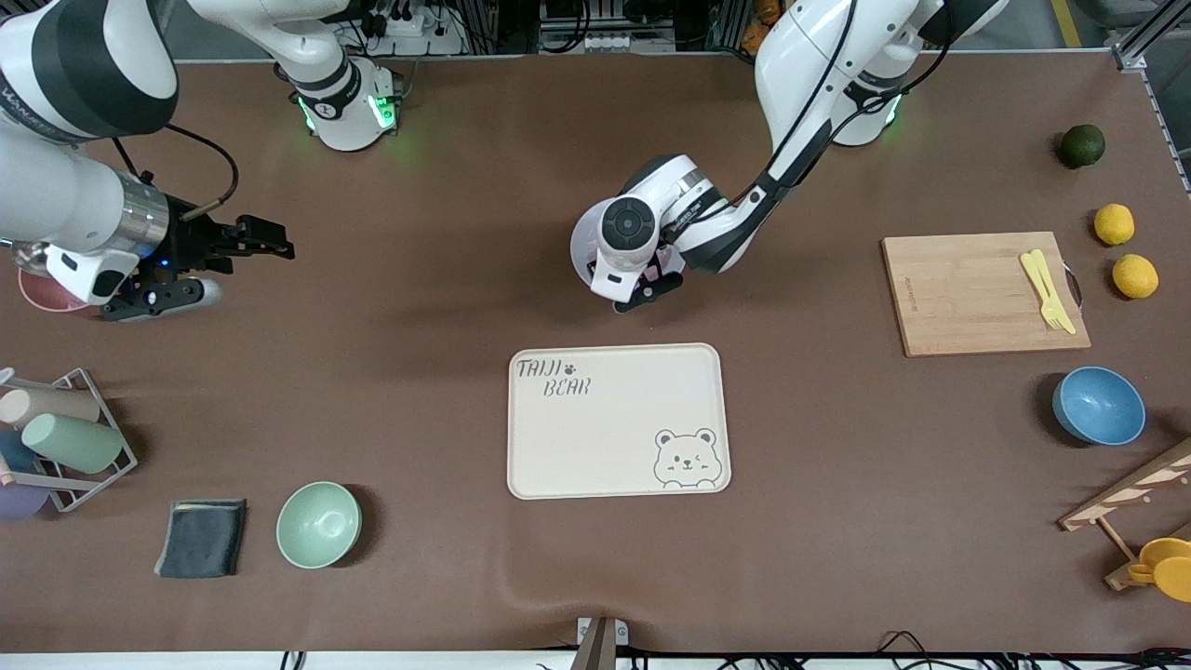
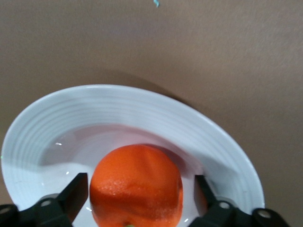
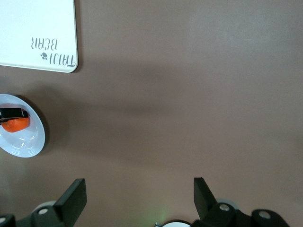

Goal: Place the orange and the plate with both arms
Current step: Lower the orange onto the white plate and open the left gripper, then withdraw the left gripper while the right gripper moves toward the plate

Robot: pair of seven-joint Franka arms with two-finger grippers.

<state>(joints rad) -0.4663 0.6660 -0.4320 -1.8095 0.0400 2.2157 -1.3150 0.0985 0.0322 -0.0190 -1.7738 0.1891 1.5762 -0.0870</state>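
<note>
I have the left claw (image 2: 137, 198) low over the plate (image 2: 142, 113), its fingers (image 2: 71, 196) spread wide on either side of the orange (image 2: 136, 184) with a gap showing on both flanks, so it grips nothing. The orange sits in the plate's sunken centre, and the plate rests on the brown table (image 1: 419, 307), farther from the front camera than the beige bear tray (image 1: 618, 421) and near it. My right claw (image 1: 233, 256) waits open and empty over the table toward the right arm's end.

I judge the orange to be firm, light and a little bumpy, so it gives good purchase but will roll if nudged. The plate looks glossy, stiff and breakable. Its wide ridged rim is the only place I would pinch it, and I expect the glaze to be slick there. I would lift it level so the fruit does not slide off.

The table covering is matte and looks soft. A wooden board (image 1: 984, 293), two lemons (image 1: 1114, 224), a dark green fruit (image 1: 1081, 145), a blue bowl (image 1: 1099, 406) and a green bowl (image 1: 318, 524) stand well apart from the plate.
</note>
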